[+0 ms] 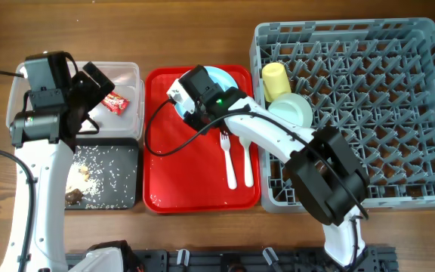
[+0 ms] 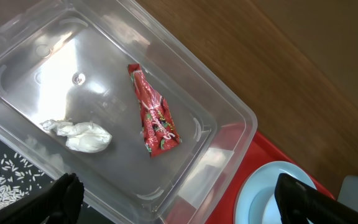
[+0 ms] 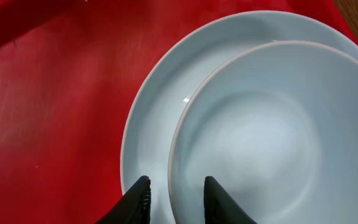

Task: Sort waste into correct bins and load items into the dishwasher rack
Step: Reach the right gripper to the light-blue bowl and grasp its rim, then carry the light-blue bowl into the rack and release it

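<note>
My left gripper (image 1: 89, 92) (image 2: 179, 202) hangs wide open and empty over the clear tub (image 1: 131, 72) (image 2: 229, 106). In the tub lie the red wrapper (image 1: 115, 102) (image 2: 155, 115) and the white tissue (image 2: 82, 135). My right gripper (image 1: 192, 97) (image 3: 176, 199) is closing, with its fingers either side of the rim of the pale blue bowl (image 3: 260, 137). The bowl sits on the pale blue plate (image 1: 221, 75) (image 3: 151, 124) on the red tray (image 1: 191, 181). The fork (image 1: 226, 159) and spoon (image 1: 246, 157) lie on that tray. The yellow cup (image 1: 275, 78) and pale green bowl (image 1: 293, 109) are in the grey rack (image 1: 399, 113).
The black tray (image 1: 127, 151) in front of the clear tub holds rice-like scraps (image 1: 89, 177). The rack stands against the red tray's right side. Cables trail from both arms, and a black rail runs along the table's front edge.
</note>
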Action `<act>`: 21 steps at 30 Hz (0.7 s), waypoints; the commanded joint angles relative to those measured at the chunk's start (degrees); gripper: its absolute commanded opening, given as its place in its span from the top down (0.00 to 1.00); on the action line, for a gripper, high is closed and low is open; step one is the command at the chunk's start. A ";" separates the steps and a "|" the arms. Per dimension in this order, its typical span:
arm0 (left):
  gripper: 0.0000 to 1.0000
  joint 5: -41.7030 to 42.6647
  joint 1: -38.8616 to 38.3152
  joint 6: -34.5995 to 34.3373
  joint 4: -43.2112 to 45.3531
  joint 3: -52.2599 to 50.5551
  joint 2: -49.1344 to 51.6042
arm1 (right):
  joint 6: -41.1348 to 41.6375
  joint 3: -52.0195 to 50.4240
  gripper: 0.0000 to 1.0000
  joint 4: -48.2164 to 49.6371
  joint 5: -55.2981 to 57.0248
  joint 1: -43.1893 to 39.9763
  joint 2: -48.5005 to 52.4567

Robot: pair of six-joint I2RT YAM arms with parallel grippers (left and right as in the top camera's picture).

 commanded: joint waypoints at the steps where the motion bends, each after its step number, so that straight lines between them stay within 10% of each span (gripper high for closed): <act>1: 0.00 0.04 0.17 -0.52 0.13 0.55 0.00 | -0.26 -0.17 0.74 -0.20 0.39 -0.20 1.03; 8: 0.00 0.04 0.17 -0.52 0.13 0.55 0.00 | -0.24 -0.13 0.96 -0.39 0.37 -0.17 0.92; 21: 0.00 0.04 0.17 -0.52 0.13 0.55 0.00 | 11.87 2.78 0.96 -0.74 -10.82 -0.85 -13.27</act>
